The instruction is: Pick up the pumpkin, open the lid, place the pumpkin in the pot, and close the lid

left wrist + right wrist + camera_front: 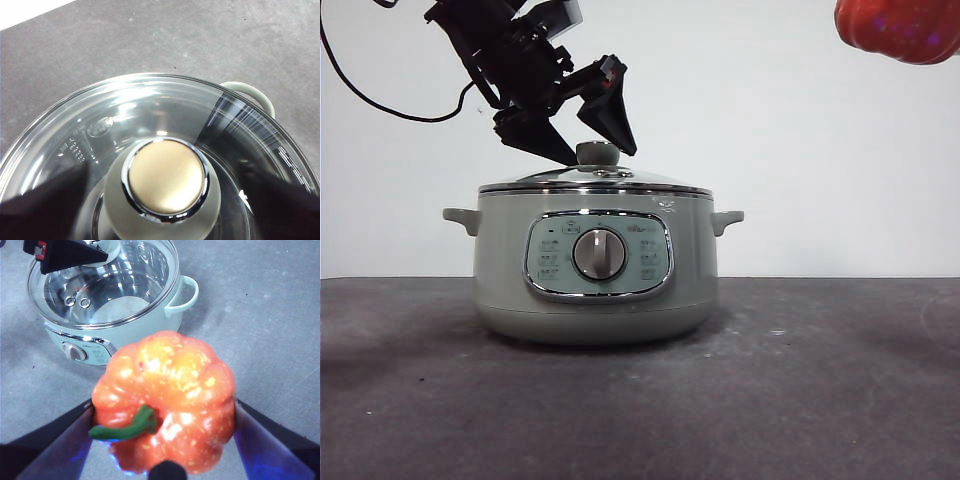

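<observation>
Currently the pumpkin (165, 402) is off the table, pinched between the two jaws of the right gripper (162, 440), stem (125, 427) curling out to one side. In the front view only its lower part shows at the top right corner (900, 28), high up and well apart from the pot (595, 270).

Pot sits on the dark grey table (820, 400), control panel (599, 256) and silver dial (599, 254) facing the front camera, one small handle on each side (727, 219). Lid (595, 181) is on the pot, chrome rim seated all round, so the opening is blocked. Through the glass the pot's inside looks bare.

Left gripper (590, 150) hangs over the lid from the upper left, tilted, cable trailing behind it. Its jaws are spread, one on each side of the sage-green knob (165, 182), tips down at knob level. Left wrist view shows dark jaws flanking the knob with a gap on both sides; contact with the knob can't be confirmed. Right wrist view shows one of those jaws (70, 254) lying across the far part of the lid.

Plain white wall behind the table.
</observation>
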Controlling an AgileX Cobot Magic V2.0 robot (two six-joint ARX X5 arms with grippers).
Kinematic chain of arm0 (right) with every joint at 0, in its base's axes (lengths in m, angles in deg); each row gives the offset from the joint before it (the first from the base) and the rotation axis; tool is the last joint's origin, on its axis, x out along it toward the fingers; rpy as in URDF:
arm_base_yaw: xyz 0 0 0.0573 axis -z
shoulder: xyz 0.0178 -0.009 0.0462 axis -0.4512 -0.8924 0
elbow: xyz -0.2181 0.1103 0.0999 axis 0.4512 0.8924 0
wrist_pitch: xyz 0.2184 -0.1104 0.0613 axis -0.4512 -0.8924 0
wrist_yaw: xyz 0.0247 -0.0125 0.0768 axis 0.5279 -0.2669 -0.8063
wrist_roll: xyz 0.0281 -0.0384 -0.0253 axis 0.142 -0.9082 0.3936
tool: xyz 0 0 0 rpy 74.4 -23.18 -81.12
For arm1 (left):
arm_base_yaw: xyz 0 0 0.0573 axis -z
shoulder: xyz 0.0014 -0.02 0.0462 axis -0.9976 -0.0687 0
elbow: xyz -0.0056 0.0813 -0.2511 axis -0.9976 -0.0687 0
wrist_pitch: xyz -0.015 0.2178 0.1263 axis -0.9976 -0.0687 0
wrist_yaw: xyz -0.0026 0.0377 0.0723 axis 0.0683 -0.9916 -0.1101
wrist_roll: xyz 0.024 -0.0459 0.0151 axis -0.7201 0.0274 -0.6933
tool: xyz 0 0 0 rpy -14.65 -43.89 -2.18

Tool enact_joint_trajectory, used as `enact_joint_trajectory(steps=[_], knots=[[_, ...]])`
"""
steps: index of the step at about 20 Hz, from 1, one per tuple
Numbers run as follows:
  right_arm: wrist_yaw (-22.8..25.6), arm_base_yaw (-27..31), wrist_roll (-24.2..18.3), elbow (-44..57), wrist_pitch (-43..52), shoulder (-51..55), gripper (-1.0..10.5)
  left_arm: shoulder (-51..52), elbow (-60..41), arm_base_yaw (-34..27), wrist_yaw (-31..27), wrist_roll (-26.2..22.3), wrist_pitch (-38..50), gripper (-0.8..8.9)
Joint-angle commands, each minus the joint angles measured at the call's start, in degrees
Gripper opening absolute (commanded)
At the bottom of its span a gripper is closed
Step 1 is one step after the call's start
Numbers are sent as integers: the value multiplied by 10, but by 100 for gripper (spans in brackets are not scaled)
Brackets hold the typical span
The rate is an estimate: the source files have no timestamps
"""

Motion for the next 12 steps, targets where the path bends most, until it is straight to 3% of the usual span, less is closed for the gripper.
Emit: enact_joint_trajectory(steps=[1,2,6,8,12], knots=[[0,-1,5,0,1,1,-11,-3,1,2,-1,-5,-5,179],[0,-1,5,0,2,1,-11,-3,1,2,-1,-5,-8,112],[0,-1,5,0,2,1,-11,-3,1,2,-1,-5,-16,79],[0,-1,5,0,2,1,-11,-3,1,2,-1,-5,-16,-12],[0,-1,5,0,5,1,-11,-3,2,2,-1,-3,-14,-8]])
